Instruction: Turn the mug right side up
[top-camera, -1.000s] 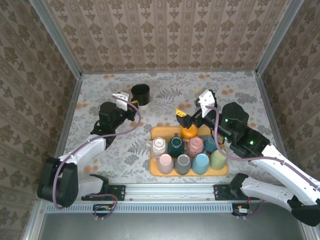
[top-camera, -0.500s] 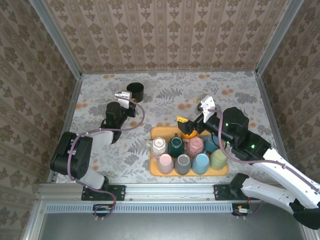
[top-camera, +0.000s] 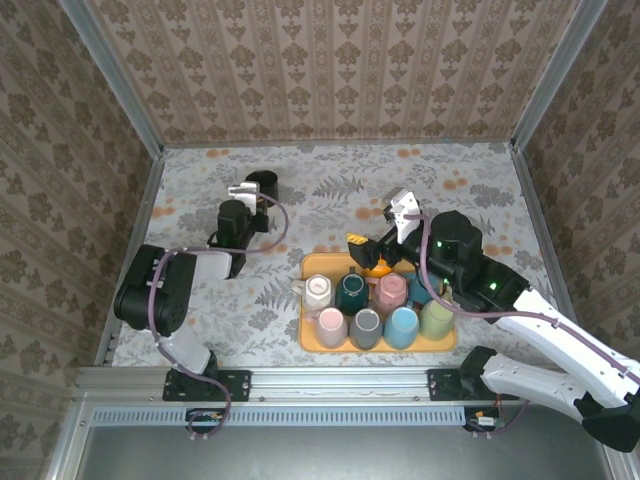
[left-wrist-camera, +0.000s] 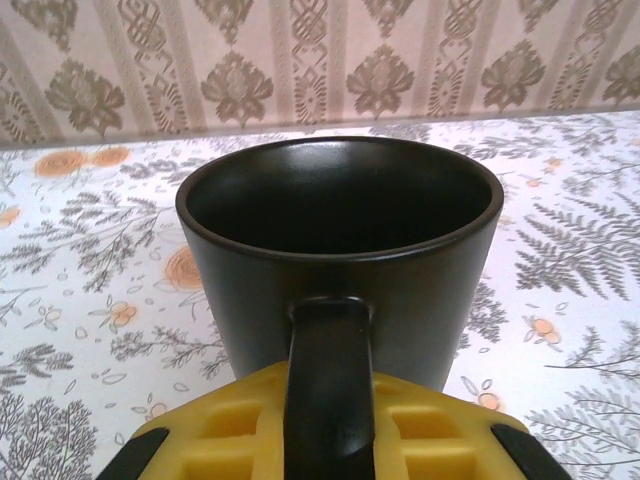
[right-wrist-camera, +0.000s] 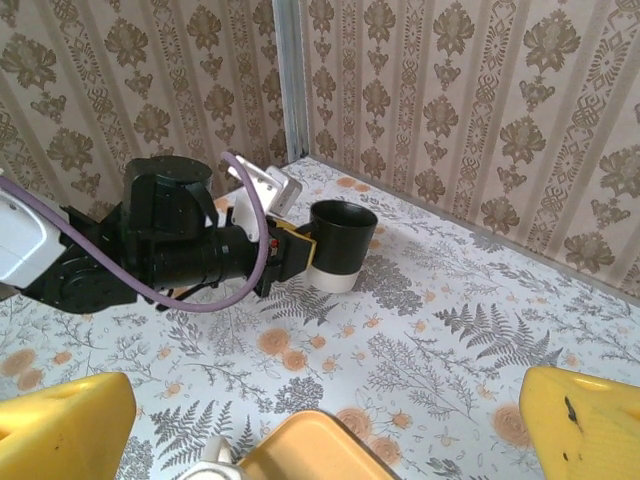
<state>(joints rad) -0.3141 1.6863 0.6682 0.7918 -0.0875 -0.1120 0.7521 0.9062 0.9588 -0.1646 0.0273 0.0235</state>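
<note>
**Mouth Up, Held by the Handle**

Pictured at the far left of the flowered table (top-camera: 450, 200), near the back wall (top-camera: 340, 70): black mug (top-camera: 263, 184) (left-wrist-camera: 340, 250) (right-wrist-camera: 340, 235), upright, handle pinched between the closed yellow fingers (left-wrist-camera: 430, 440) of the left gripper (top-camera: 255, 196) (left-wrist-camera: 330, 435) (right-wrist-camera: 295, 250). Well apart to the right, above the far edge of a yellow tray (top-camera: 311, 264) of mugs: right gripper (top-camera: 368, 252), jaws spread wide, holding nothing.
</note>
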